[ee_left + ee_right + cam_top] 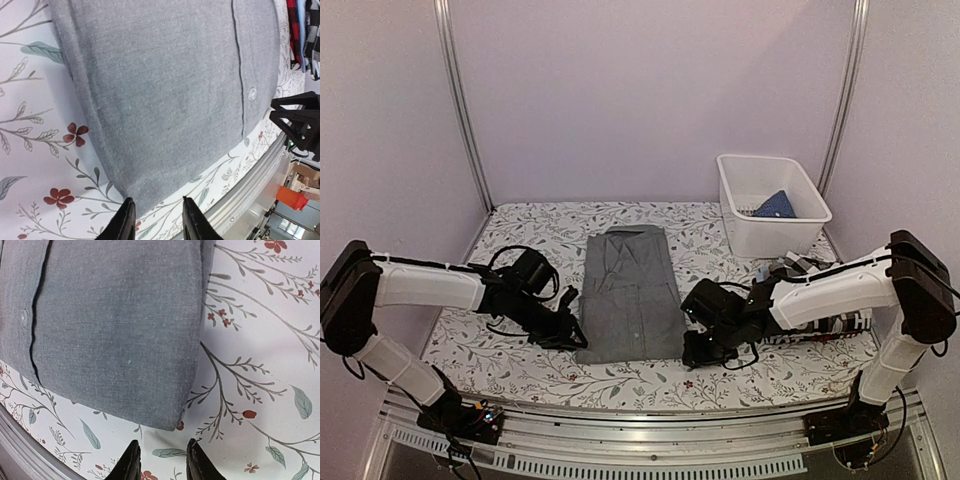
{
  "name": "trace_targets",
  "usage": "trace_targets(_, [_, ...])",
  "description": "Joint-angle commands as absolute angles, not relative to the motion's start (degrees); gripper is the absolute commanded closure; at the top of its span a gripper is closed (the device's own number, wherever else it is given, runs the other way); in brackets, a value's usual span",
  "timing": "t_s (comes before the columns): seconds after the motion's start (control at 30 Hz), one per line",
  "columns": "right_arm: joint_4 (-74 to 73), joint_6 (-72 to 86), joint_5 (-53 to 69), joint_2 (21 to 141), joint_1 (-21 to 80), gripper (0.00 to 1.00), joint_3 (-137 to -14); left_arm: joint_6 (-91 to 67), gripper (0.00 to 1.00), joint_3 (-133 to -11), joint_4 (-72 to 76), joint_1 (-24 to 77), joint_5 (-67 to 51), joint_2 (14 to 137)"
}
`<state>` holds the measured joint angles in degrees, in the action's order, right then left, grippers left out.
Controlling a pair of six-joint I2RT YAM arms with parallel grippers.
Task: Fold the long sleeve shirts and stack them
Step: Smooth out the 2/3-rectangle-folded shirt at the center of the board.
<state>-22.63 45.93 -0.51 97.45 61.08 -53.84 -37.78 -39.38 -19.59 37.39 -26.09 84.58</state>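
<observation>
Grey shirt (628,290), folded flat, a gripper at each near corner.
Left gripper (155,222), right gripper (162,462): part-open, empty. Stack (302,30) right of shirt: arm-hidden overhead, cut off in left wrist view.

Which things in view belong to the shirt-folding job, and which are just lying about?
Job in hand:
- grey shirt, folded lengthwise
- stacked shirts at the right
- left end effector and right end effector, at its near corners

Lying about:
- white basket
- blue cloth inside it, kind unclear
</observation>
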Motion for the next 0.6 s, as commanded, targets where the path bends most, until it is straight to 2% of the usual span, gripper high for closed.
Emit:
trace_targets(0.0, [-20.5, 48.3, 1.0, 95.6, 61.2, 0.70, -52.2, -39.3, 0.68, -36.2, -20.7, 37.0, -24.6, 81.4])
trace_targets(0.3, [-20.3, 49.6, -2.6, 93.7, 61.1, 0.71, -51.8, -41.7, 0.73, -32.1, -11.1, 37.5, -29.3, 82.0])
trace_targets(0.57, [-20.1, 49.9, -4.1, 93.6, 61.0, 0.71, -52.2, -41.7, 0.79, -30.4, -17.1, 39.1, -22.4, 86.0])
